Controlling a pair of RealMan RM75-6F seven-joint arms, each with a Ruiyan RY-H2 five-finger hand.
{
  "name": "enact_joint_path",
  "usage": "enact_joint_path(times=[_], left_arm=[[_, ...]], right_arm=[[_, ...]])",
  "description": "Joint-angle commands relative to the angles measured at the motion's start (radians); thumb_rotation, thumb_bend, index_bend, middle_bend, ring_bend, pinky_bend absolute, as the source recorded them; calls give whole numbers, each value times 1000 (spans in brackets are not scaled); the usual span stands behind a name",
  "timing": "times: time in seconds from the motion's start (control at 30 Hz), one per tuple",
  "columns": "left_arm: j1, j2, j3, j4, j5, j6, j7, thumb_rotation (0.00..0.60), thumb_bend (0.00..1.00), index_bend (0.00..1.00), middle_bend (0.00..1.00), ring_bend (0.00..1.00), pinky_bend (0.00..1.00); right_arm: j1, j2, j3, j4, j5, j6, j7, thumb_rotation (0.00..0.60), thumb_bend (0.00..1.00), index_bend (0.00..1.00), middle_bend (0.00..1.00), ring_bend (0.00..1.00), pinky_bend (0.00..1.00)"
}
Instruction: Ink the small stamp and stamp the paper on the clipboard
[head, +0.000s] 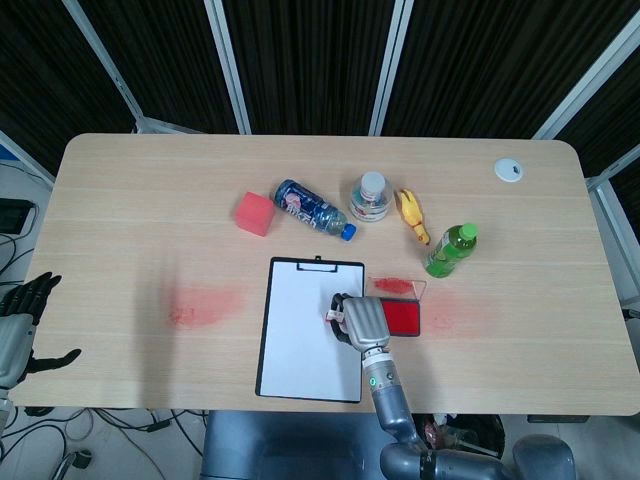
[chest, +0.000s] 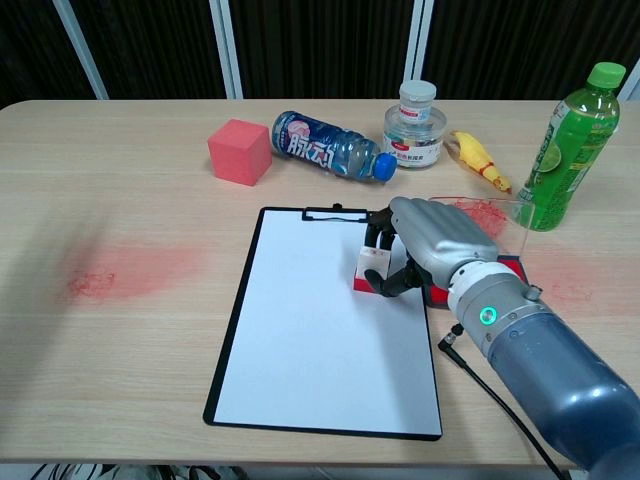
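My right hand (chest: 430, 245) (head: 364, 319) grips the small stamp (chest: 374, 271), a white block with a red base, standing on the right side of the white paper (chest: 320, 320) on the black clipboard (chest: 233, 318) (head: 264, 340). The stamp's base seems to touch the paper. The red ink pad (head: 405, 318) (chest: 510, 272) lies just right of the clipboard, mostly hidden behind the hand in the chest view. My left hand (head: 18, 325) hangs off the table's left edge, fingers spread, holding nothing.
Behind the clipboard lie a red cube (chest: 240, 151), a toppled blue bottle (chest: 325, 146), a small clear jar (chest: 414, 125) and a yellow rubber chicken (chest: 478, 158). A green bottle (chest: 565, 146) stands at the right. Red ink smears (chest: 125, 270) mark the tabletop on the left.
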Motion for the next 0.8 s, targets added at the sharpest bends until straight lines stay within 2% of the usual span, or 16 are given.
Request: enact_joint_path(times=[0.03,0.8], left_arm=[[0,1,0,0,0,0,-1,600,12,0,0,0,0],[-1,3,0,0,-3,-4,-9,600,13,0,0,0,0]], right_arm=[[0,-2,0,1,0,-1,-2,600,634,934,806,876,903],[-8,-9,-1,12,12,-10,-18,600,634,934,807,877,903]])
